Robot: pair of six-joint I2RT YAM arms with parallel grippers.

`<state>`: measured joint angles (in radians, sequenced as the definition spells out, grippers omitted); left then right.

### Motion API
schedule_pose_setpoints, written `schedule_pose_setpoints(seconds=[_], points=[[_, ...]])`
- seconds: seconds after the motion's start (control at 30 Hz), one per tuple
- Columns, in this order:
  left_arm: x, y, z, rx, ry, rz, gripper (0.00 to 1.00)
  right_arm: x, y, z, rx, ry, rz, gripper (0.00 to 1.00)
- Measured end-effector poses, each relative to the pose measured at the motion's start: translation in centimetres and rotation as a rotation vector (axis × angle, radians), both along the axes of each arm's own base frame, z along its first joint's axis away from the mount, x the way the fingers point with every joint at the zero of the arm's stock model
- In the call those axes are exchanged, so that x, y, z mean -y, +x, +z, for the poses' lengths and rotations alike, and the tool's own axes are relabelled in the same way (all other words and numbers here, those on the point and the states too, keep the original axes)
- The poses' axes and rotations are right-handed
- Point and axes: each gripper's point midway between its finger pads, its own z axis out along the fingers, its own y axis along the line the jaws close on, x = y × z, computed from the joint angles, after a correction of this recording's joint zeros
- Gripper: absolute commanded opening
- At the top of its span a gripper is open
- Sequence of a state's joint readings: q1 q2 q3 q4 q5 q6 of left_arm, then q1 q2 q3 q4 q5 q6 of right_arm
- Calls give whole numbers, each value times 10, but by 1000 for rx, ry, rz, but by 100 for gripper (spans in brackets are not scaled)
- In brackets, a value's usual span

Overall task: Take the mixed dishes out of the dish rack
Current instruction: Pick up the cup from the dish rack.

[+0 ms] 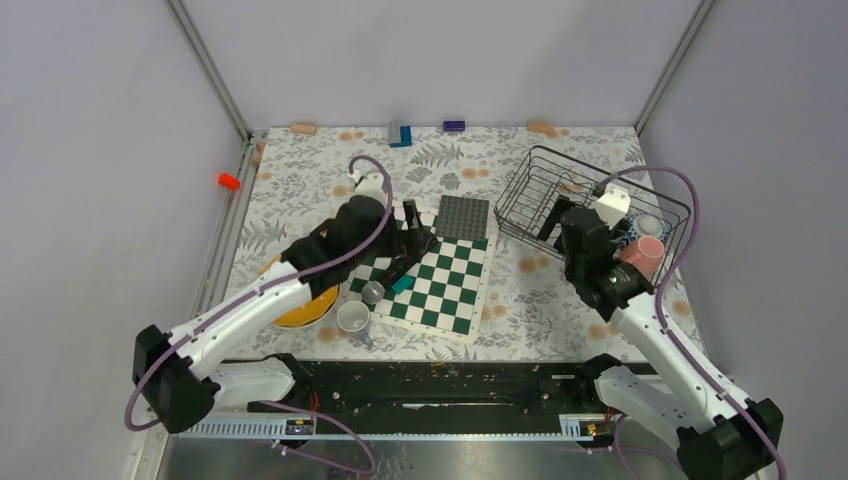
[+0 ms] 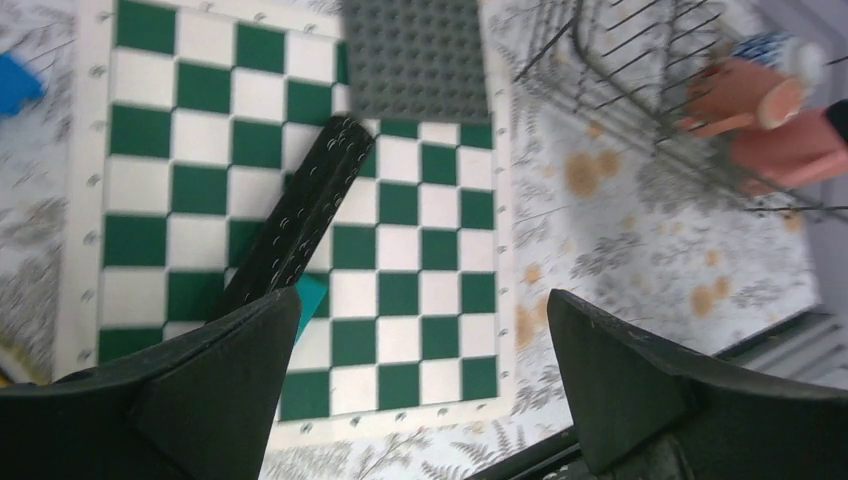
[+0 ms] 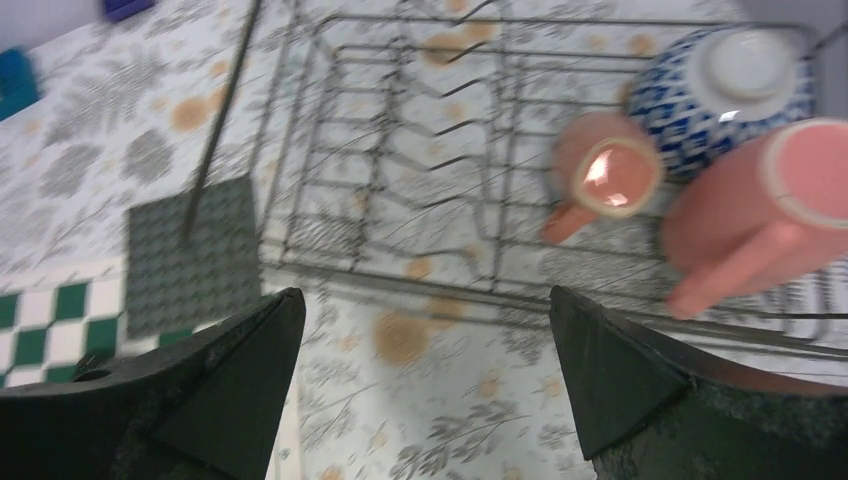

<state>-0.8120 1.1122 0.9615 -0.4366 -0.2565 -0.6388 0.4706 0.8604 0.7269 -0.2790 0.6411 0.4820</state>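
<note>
left gripper point(image 2: 420, 400) spread wide with nothing between the fingers, hanging over the green-and-white chessboard point(image 2: 400, 250). a black stick point(image 2: 300, 215) lies slanted on the squares there, with a teal block point(image 2: 312, 293) at its lower end. right gripper point(image 3: 420, 400) also spread and empty, hovering just in front of the dish rack point(image 1: 535, 160), not touching it. rack sits at the far right of the floral table point(image 1: 300, 180), just right of a dark grey studded plate point(image 1: 464, 217). loaded at its right end: a big pink mug point(image 3: 760, 220) upside down, a small pink mug point(image 3: 605, 175) just beside it, and a blue-and-white patterned bowl point(image 3: 720, 80) behind them (base toward the wrist camera). outside the rack: yellow-orange plate point(image 1: 305, 305) on the table left of the board, partly under the left arm. a grey mug point(image 1: 352, 317) stands mouth up by the board's near-left corner, and a smaller grey cup point(image 1: 373, 291) sits at the board's left edge.
</note>
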Motion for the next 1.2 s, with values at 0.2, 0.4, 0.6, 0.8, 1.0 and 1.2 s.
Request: schedule_pose_setpoints(seconds=[0.2,0.4,0.6,0.8,1.0,1.2], points=[[6,59,24,-32,-158,-36,99,59,9,-9,-125,-57,-198,100],[-8,79,35,-29,-164,-11,99,85,21,-45,-296,-86,-278,100],[-31,67,23,-18,-124,63,99,102,47,-55,-358,-80,-344,100],[-57,54,13,19,-85,144,99,110,63,-80,-417,-40,-389,99],[-68,46,13,80,-77,149,99,114,64,-91,-433,-10,-428,98],[-68,48,17,114,-74,136,99,119,63,-94,-435,-10,-459,92]])
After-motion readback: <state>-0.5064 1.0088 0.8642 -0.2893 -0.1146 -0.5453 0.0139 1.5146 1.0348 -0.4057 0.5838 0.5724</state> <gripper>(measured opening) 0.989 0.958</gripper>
